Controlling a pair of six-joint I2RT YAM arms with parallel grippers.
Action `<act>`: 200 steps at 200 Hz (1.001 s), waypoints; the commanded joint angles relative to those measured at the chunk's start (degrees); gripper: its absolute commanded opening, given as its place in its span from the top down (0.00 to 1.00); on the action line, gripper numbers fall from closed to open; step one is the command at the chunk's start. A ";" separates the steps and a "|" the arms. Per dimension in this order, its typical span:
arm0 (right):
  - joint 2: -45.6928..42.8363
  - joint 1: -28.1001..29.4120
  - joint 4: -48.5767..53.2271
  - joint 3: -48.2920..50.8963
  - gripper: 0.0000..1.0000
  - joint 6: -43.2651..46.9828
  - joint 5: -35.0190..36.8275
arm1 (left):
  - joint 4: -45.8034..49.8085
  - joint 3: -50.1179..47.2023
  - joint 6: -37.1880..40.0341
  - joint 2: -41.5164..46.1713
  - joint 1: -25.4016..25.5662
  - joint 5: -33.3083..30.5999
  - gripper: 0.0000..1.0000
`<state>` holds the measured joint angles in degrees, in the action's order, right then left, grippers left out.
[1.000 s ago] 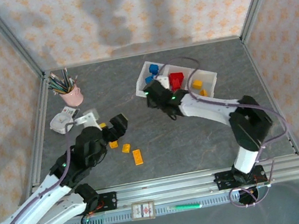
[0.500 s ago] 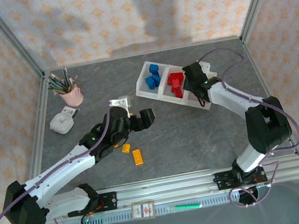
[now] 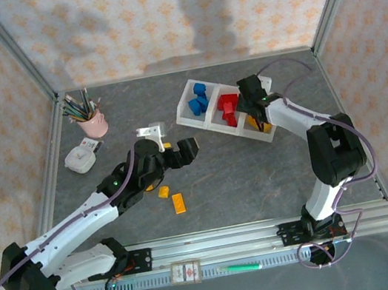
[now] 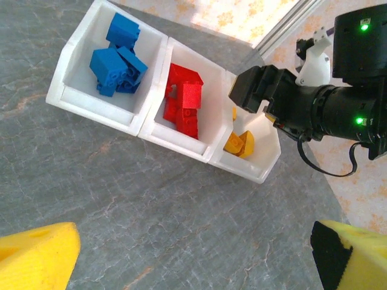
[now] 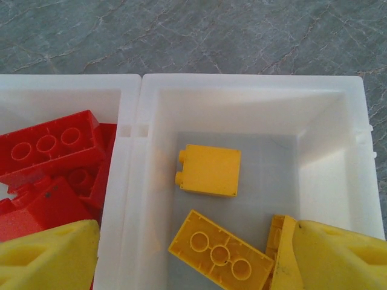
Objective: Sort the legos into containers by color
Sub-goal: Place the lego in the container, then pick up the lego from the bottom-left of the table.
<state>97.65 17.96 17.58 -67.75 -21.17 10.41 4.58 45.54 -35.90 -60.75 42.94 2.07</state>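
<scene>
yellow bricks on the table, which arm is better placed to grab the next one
Left. The left gripper, open and empty, hangs close to the four yellow bricks. The right gripper, also open, is over the yellow compartment of the tray, farther from them.

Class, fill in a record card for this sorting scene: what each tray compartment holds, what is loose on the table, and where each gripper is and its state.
tray: three joined white compartments
one end: blue legos
middle: red legos
other end: yellow legos
table: at least two loose yellow legos
right gripper: open, above the yellow compartment
left gripper: open, empty, over bare table short of the tray
</scene>
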 commanded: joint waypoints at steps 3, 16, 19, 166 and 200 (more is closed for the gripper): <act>-3.87 1.34 0.33 -0.65 0.17 0.76 -1.30 | -1.08 -0.63 0.75 1.48 -0.71 -2.14 0.01; -4.92 3.07 0.63 -0.17 0.17 0.93 -1.53 | -0.76 -0.99 0.31 2.25 -0.75 -2.58 0.01; -5.14 3.59 0.61 -0.07 0.16 1.06 -1.55 | -0.65 -1.09 0.12 2.49 -0.75 -2.76 0.01; 1.42 36.80 -5.48 -0.77 0.11 -3.90 -12.52 | 21.00 -5.29 -8.10 22.81 -1.37 -15.97 0.01; 7.91 42.00 -5.96 -5.13 0.11 -4.85 -12.83 | 27.00 -4.75 -10.78 26.78 -1.45 -19.29 0.01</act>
<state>102.02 57.08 13.52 -68.79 -24.43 -1.52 24.51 40.32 -43.72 -36.29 42.22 -12.64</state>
